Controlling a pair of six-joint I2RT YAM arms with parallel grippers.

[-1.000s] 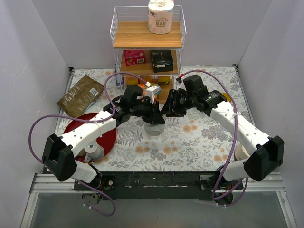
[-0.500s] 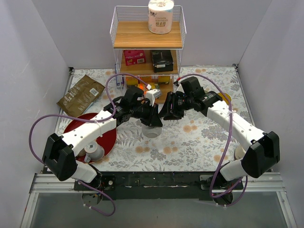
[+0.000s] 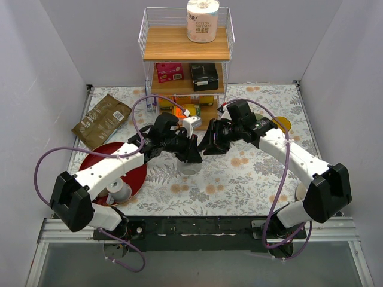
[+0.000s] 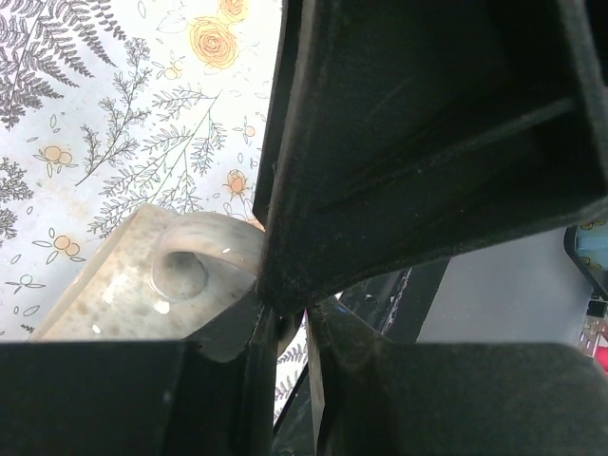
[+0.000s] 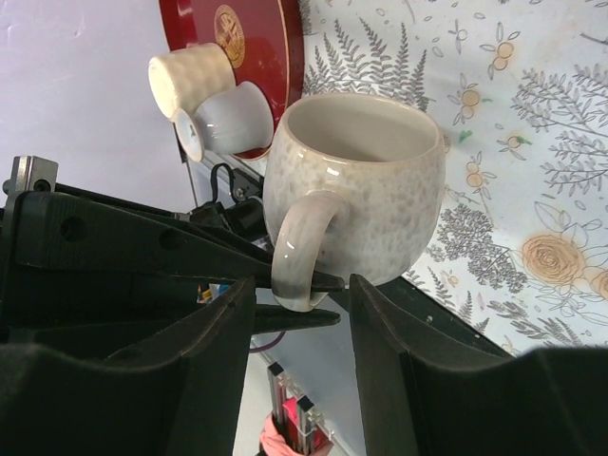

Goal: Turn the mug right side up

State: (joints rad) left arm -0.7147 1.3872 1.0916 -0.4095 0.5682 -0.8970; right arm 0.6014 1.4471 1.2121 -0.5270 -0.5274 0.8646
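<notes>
The speckled grey-beige mug (image 5: 361, 190) hangs over the flowered cloth at mid-table. In the top view (image 3: 190, 168) it is mostly hidden under the left gripper. My left gripper (image 3: 192, 155) is shut on the mug's handle (image 5: 302, 249), its thin black fingertips (image 5: 313, 282) pinching the loop. The left wrist view shows the handle (image 4: 185, 266) right at my left gripper (image 4: 290, 328). My right gripper (image 3: 207, 143) is open and empty, its fingers standing either side of the handle without touching (image 5: 299, 318). The mug's pale inside faces the right wrist camera.
A red plate (image 3: 136, 173) at the near left holds two small white cups (image 3: 116, 191). A brown bag (image 3: 100, 119) lies at the far left. A wire shelf rack (image 3: 185, 60) with boxes and a paper roll (image 3: 202, 21) stands at the back. An orange disc (image 3: 281, 124) lies at right.
The left gripper and mug have edged slightly toward the near left. The right gripper has followed leftward, closing in on the mug's handle.
</notes>
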